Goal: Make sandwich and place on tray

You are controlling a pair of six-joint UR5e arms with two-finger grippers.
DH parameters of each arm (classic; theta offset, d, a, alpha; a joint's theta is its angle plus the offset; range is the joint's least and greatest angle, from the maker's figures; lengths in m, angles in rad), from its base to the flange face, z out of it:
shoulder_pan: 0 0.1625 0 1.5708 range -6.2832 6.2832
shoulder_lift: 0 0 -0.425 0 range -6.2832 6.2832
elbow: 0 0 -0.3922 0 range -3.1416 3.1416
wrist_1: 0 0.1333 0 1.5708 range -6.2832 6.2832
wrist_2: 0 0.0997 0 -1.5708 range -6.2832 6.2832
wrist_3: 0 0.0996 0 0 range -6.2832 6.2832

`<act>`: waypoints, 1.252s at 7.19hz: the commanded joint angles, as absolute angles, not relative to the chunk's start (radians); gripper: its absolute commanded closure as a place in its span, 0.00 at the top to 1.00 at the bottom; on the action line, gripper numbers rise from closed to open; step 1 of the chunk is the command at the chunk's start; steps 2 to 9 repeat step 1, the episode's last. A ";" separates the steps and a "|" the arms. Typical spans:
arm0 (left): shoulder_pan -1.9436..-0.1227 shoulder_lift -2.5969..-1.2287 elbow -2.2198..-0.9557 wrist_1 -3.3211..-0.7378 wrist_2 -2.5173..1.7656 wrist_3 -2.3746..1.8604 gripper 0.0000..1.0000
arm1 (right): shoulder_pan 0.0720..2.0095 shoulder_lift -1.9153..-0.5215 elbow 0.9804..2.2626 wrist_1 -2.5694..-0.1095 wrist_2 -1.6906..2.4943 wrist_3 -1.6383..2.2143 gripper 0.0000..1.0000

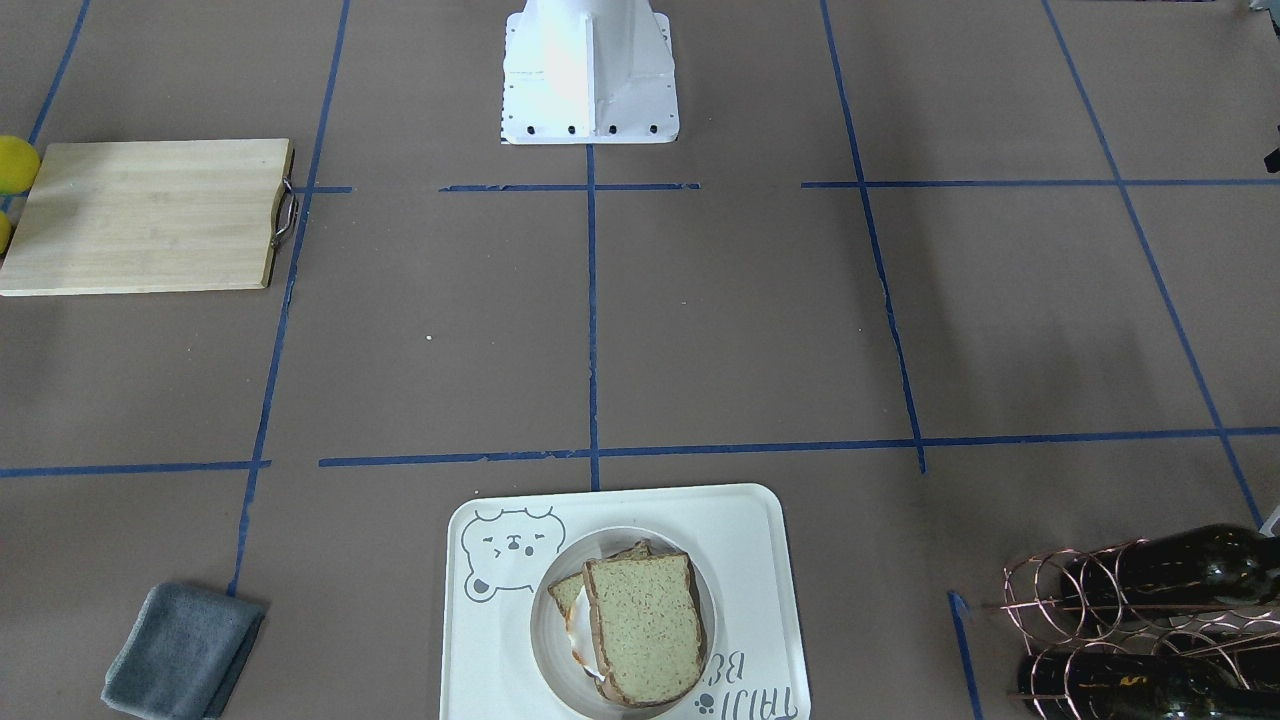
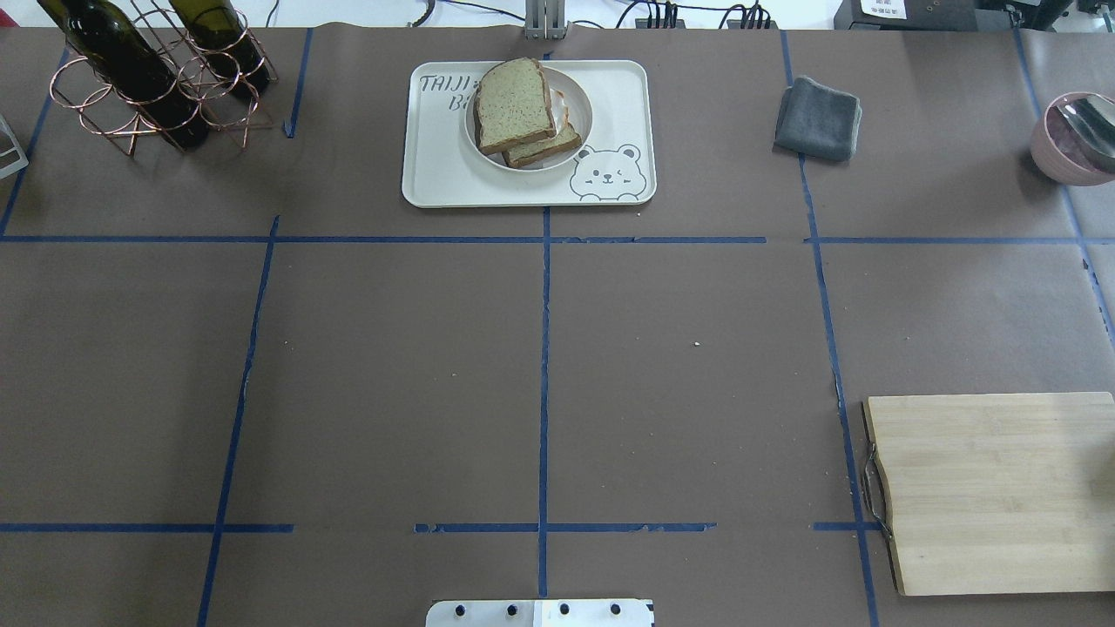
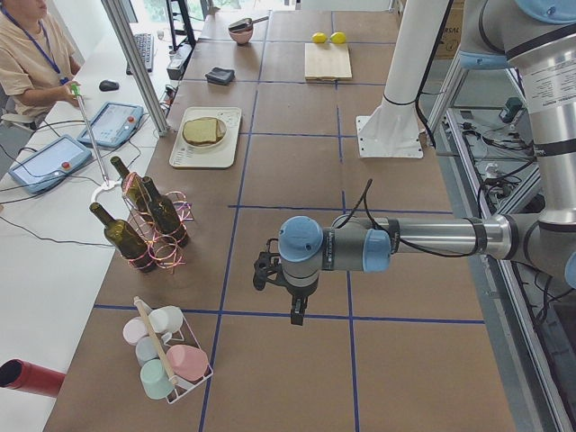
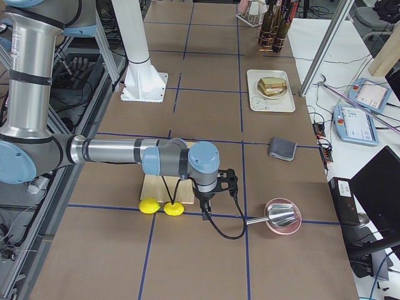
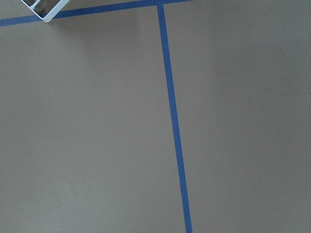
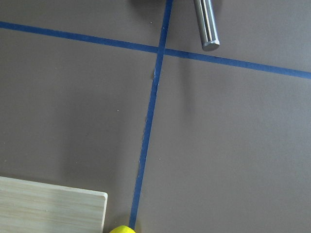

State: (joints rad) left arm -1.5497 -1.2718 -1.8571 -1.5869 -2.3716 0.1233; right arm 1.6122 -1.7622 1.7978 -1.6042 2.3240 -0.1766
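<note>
The sandwich (image 1: 640, 625), two speckled bread slices with white egg showing at the edge, lies on a round white plate (image 1: 548, 640) on the cream tray (image 1: 760, 520) with the bear drawing. It also shows in the overhead view (image 2: 516, 109) at the far middle of the table. My left gripper (image 3: 297, 310) hangs over bare table far from the tray, near the bottle rack end. My right gripper (image 4: 205, 206) hangs near the lemons at the other end. Both show only in the side views, so I cannot tell whether they are open or shut. Neither wrist view shows fingers.
A wooden cutting board (image 2: 993, 492) lies at the near right, two lemons (image 4: 161, 207) beside it. A grey cloth (image 2: 817, 118), a pink bowl with a metal ladle (image 2: 1076, 135) and a copper rack of wine bottles (image 2: 148, 78) stand along the far side. A cup rack (image 3: 166, 360) stands at the left end.
</note>
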 commanded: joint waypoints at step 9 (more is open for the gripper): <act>-1.551 -1.275 -1.864 -1.586 -2.372 0.124 1.00 | 1.612 -1.761 1.798 -1.605 2.324 -0.176 1.00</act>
